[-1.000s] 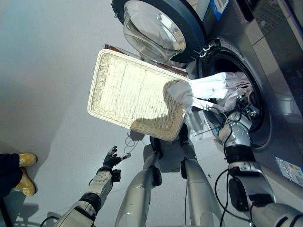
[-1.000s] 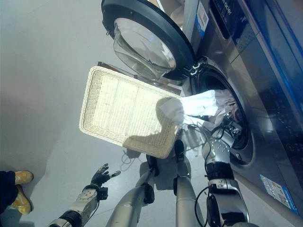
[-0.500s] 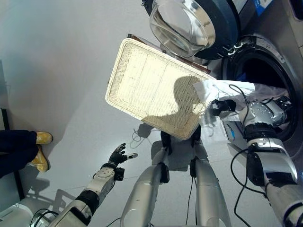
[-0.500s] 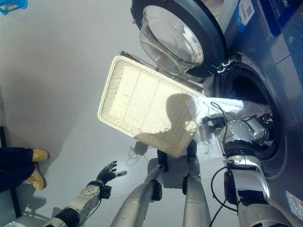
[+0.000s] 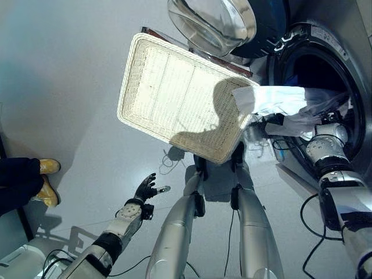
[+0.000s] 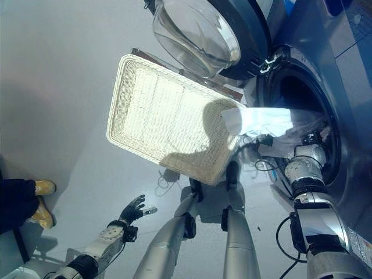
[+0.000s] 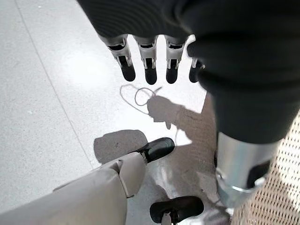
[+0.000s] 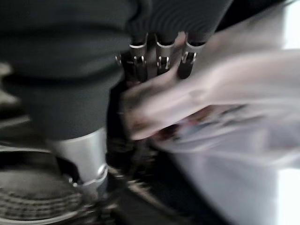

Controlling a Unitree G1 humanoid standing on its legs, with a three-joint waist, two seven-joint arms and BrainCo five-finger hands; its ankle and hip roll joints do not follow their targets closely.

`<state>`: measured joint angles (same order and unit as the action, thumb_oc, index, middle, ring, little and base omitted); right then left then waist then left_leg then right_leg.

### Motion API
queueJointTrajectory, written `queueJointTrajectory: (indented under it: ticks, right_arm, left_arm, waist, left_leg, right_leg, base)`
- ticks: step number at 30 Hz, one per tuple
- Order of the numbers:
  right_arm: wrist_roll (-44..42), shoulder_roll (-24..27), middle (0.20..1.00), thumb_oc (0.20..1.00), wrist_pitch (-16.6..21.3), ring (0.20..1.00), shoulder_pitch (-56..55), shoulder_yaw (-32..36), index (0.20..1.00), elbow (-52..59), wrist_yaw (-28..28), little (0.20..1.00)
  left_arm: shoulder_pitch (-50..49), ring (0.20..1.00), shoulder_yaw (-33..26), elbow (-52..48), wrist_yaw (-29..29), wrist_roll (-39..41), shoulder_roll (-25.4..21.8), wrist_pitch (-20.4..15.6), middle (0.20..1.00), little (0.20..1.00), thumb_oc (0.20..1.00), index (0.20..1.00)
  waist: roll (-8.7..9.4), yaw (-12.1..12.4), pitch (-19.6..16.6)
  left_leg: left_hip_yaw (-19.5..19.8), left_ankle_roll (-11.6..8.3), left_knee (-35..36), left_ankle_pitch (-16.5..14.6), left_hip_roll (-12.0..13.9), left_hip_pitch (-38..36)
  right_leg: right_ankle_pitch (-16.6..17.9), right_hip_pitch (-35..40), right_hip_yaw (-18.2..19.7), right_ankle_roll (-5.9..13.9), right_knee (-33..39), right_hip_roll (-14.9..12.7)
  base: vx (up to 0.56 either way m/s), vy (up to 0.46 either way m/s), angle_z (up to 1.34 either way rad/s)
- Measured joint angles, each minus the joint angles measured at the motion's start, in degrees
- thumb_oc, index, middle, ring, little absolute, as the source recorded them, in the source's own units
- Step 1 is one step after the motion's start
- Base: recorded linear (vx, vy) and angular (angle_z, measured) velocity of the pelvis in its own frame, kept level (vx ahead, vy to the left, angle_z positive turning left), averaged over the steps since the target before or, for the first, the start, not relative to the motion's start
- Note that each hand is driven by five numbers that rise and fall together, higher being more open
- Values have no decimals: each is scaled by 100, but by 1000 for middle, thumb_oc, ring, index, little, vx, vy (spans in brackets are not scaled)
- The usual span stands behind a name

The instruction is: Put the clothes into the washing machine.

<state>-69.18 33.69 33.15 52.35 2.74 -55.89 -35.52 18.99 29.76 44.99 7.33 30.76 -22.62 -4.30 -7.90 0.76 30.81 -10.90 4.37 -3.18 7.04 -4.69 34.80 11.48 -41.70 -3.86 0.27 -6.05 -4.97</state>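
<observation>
Pushing clothes into the washer
Your right hand (image 8: 159,56) fingers press the white cloth (image 5: 279,99) in; left hand (image 5: 145,189) hangs open. Push deeper next.

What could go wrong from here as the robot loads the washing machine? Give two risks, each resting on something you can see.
1. The white cloth stretches from the basket corner across the machine's opening, part of it outside the drum. It may slip to the floor or catch on the rim.
2. The right robot hand presses against the cloth at the opening; the grip looks uncertain, so the cloth could pull free.
3. The left robot hand hangs open by the floor, unable to help.
</observation>
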Motion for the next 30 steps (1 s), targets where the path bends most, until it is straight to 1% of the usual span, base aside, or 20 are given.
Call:
queueJointTrajectory:
  ticks: [3,5,6,7,8,9,10,11,12,16,17,18,20,21,22,23,24,25,27,30]
  right_arm:
    - [-536,-49,1000,1000,207,1000,-164,152,1000,162,644,1000]
    - [-919,-131,1000,1000,207,1000,-202,241,1000,283,1087,1000]
    - [-1482,-189,1000,1000,190,1000,-270,291,1000,391,1533,1000]
    - [-2476,-336,1000,1000,174,1000,-414,416,1000,479,2289,1000]
    - [-2981,-449,1000,1000,89,1000,-456,622,1000,540,2793,1000]
    - [-3789,-795,1000,1000,-50,1000,-634,1017,1000,631,3597,1000]
    - [-4046,-1056,1000,1000,-116,1000,-787,1090,1000,719,3989,1000]
    - [-4158,-1213,1000,1000,-130,1000,-894,1106,1000,802,4142,1000]
    - [-4286,-1574,1000,1000,-155,1000,-1011,1083,1000,864,4346,1000]
    - [-4344,-2178,1000,1000,-311,1000,-1427,1032,1000,924,4756,1000]
    - [-4345,-2290,1000,1000,-406,1000,-1538,905,1000,820,4913,1000]
    - [-4356,-2402,1000,1000,-594,1000,-1694,675,1000,624,5015,1000]
    - [-4356,-2402,1000,1000,-594,1000,-1694,675,1000,624,5015,1000]
    - [-4346,-2363,1000,1000,-807,1000,-2053,112,1000,202,5346,1000]
    - [-4348,-2333,1000,1000,-895,1000,-2205,-116,1000,41,5452,1000]
    - [-4354,-2356,1000,1000,-940,1000,-2247,-229,1000,-105,5457,1000]
    - [-4095,-2438,1000,1000,-885,1000,-2674,-696,1000,81,5466,1000]
    - [-3939,-2467,1000,1000,-887,1000,-2875,-916,1000,187,5468,1000]
    - [-3555,-2611,1000,1000,-868,1000,-3051,-1024,1000,375,5346,1000]
    - [-2872,-2604,1000,1000,-870,1000,-3008,-1140,1000,478,5206,1000]
  left_arm:
    - [52,1000,-12,3,0,6,-6,6,1000,1000,1000,1000]
    - [57,1000,-8,7,-3,49,-14,20,1000,1000,1000,1000]
    - [59,1000,-11,25,-7,48,-15,19,1000,1000,1000,1000]
    - [59,1000,-14,75,-20,48,-9,6,1000,1000,1000,1000]
    - [62,1000,-33,144,-41,48,7,-13,1000,1000,1000,1000]
    - [67,1000,-61,258,-74,48,13,-13,1000,1000,1000,1000]
    - [66,1000,-68,317,-73,47,17,-13,1000,1000,1000,1000]
    - [60,1000,-70,331,-72,47,15,-11,1000,1000,1000,1000]
    - [57,1000,-80,371,-69,44,41,-6,1000,1000,1000,1000]
    - [71,1000,-250,470,-65,26,321,-79,1000,1000,1000,1000]
    - [67,1000,-250,493,-59,24,406,-118,1000,1000,1000,1000]
    - [68,1000,-240,540,-61,20,566,-138,1000,1000,1000,1000]
    - [68,1000,-240,540,-61,20,566,-138,1000,1000,1000,1000]
    - [55,1000,-247,594,-14,-6,790,-176,1000,1000,1000,1000]
    - [34,1000,-236,608,2,-12,871,-181,1000,1000,1000,1000]
    - [31,1000,-213,614,-7,-15,901,-169,1000,1000,1000,1000]
    - [-1,1000,-276,632,62,-15,1004,-219,1000,1000,1000,1000]
    - [-34,1000,-305,631,73,-15,1047,-235,1000,1000,1000,1000]
    - [-80,1000,-280,662,130,-13,1086,-286,1000,1000,1000,1000]
    - [-74,1000,-276,670,194,-11,1163,-367,1000,1000,1000,1000]
  waist:
    - [-2,0,-1]
    - [-2,5,-2]
    - [-2,1,-2]
    - [-2,-6,-2]
    - [-2,-17,-2]
    - [-2,-35,-2]
    - [-4,-52,-3]
    - [-4,-77,-3]
    - [-4,-148,-3]
    - [-7,-257,-4]
    - [-8,-294,-5]
    - [-8,-296,-5]
    - [-8,-296,-5]
    - [-10,-307,-6]
    - [-10,-307,-7]
    - [-11,-305,-7]
    - [-10,-360,-7]
    - [-10,-381,-7]
    - [-15,-475,-10]
    - [-22,-478,-14]
  left_leg:
    - [1,4,1,9,-9,-8]
    - [6,8,14,12,-16,-35]
    - [7,8,17,12,-22,-55]
    - [4,8,24,12,-30,-85]
    - [4,7,26,11,-31,-101]
    - [6,-1,29,6,-28,-139]
    - [6,-9,37,0,-29,-159]
    - [6,-10,50,-1,-28,-164]
    - [3,-8,55,0,-36,-150]
    - [-35,-3,62,9,-38,-132]
    - [-30,-6,69,11,-38,-125]
    - [-38,-9,80,15,-39,-124]
    - [-38,-9,80,15,-39,-124]
    - [-61,-5,144,18,-46,-154]
    - [-76,9,190,29,-54,-172]
    - [-84,12,210,31,-60,-182]
    - [-141,16,274,30,-76,-236]
    - [-184,20,322,33,-87,-291]
    - [-220,42,366,48,-106,-356]
    - [-321,43,403,49,-119,-405]
  right_leg:
    - [1,6,1,-5,0,-12]
    - [0,33,0,-5,4,-15]
    - [0,52,0,-5,4,-20]
    - [0,75,4,-5,0,-27]
    - [0,91,5,-4,0,-28]
    - [-5,133,4,2,5,-27]
    - [-13,155,9,11,8,-25]
    - [-28,155,11,31,10,-24]
    - [-31,138,20,37,11,-28]
    - [-15,116,50,56,41,-33]
    - [-15,111,55,57,46,-33]
    - [-6,111,70,66,71,-24]
    - [-6,111,70,66,71,-24]
    - [-7,102,108,65,79,-31]
    - [-6,103,119,67,92,-25]
    - [-3,104,121,70,104,-24]
    - [-10,103,189,86,111,-21]
    - [6,138,205,105,151,-21]
    - [24,174,242,105,162,-26]
    - [31,163,344,140,160,-26]
  base:
    - [-4,83,1]
    - [-11,52,2]
    - [-4,38,1]
    - [2,32,0]
    - [5,42,0]
    - [-16,49,1]
    - [-22,75,0]
    - [-26,72,0]
    - [-9,77,-1]
    - [-3,64,-4]
    - [14,111,-1]
    - [-2,85,-1]
    - [-1,48,-3]
    - [2,125,-6]
    - [4,157,-8]
    - [23,174,-11]
    - [1,117,-17]
    - [-1,104,-18]
    - [2,91,-13]
    - [-1,79,-14]
